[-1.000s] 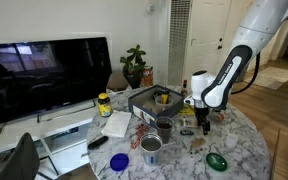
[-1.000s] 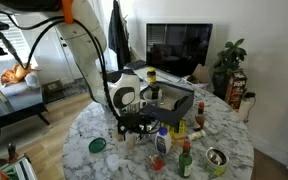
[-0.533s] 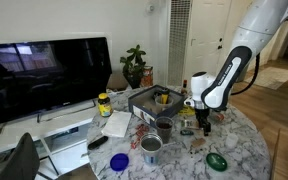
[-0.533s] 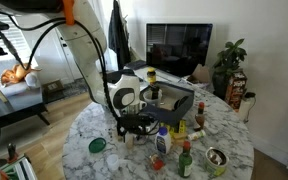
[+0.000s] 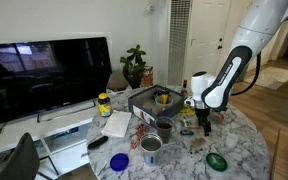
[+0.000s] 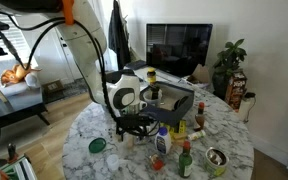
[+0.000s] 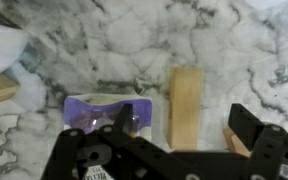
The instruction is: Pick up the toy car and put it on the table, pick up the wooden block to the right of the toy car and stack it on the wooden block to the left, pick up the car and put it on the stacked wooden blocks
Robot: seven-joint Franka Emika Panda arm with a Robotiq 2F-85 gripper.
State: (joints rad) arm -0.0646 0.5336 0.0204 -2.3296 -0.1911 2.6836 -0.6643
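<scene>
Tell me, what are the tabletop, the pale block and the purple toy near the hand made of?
The table looks like marble or a marble-look laminate: white with grey veins. The block appears to be bare, unpainted wood: plain tan and matte. The purple toy car is probably plastic, judging by its clear window; the blur leaves that open.

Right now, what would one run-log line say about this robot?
end effector: open | under it: wooden block | toy car: on table, beside block

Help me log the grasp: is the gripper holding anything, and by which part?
Nothing. The open gripper straddles the pale oblong wooden block on the marble-look table, fingers clear of it.
</scene>
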